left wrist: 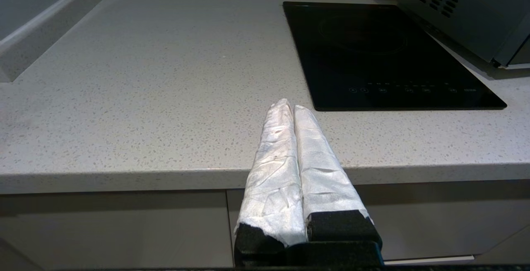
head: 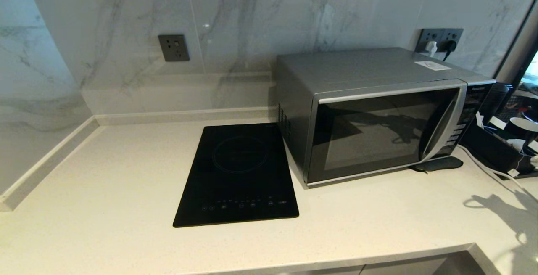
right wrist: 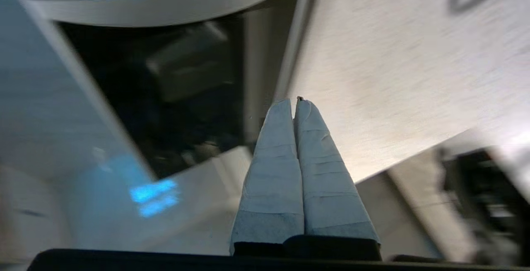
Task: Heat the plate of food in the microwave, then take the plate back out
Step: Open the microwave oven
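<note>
Door shut, no plate in any view.
Head: microwave closed beside hob. Left wrist: left gripper pinched together, empty, parked at counter edge. Right wrist: right gripper pinched together, empty, near microwave door; hook the handle squarely, pull steadily.

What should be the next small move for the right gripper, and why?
Probably bring the right gripper, shut and empty, toward the curved handle and open it: the microwave door is closed, and no plate shows. The left gripper sits shut at the counter edge.
</note>
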